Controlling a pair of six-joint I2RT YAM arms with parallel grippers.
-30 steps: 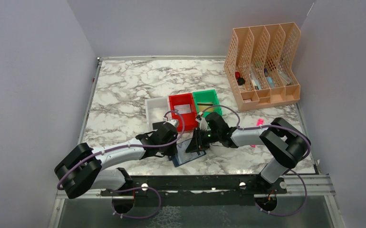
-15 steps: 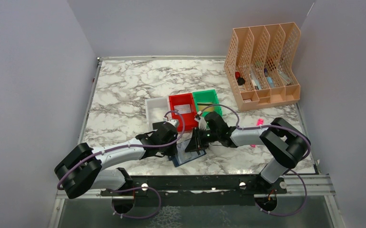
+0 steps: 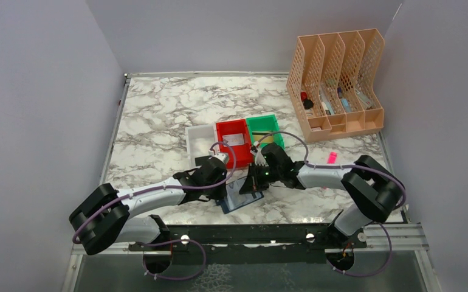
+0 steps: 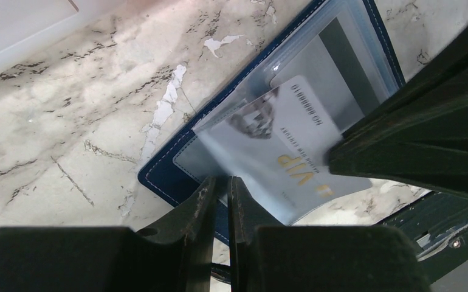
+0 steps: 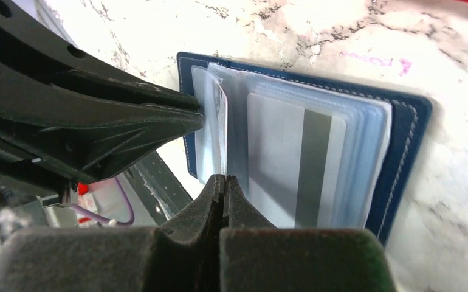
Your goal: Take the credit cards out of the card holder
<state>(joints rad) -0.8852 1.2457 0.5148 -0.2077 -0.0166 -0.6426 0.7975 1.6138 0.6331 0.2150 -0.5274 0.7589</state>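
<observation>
Credit cards [image 5: 295,161], judged thin, stiff, light and slick, lay sleeved in the open card holder [image 5: 411,140] on the marble table [image 3: 158,121]; left gripper [image 4: 225,194] clamped one holder edge, right gripper [image 5: 223,188] pinched a clear plastic sleeve, whose exposed edge offered the best hold.
</observation>
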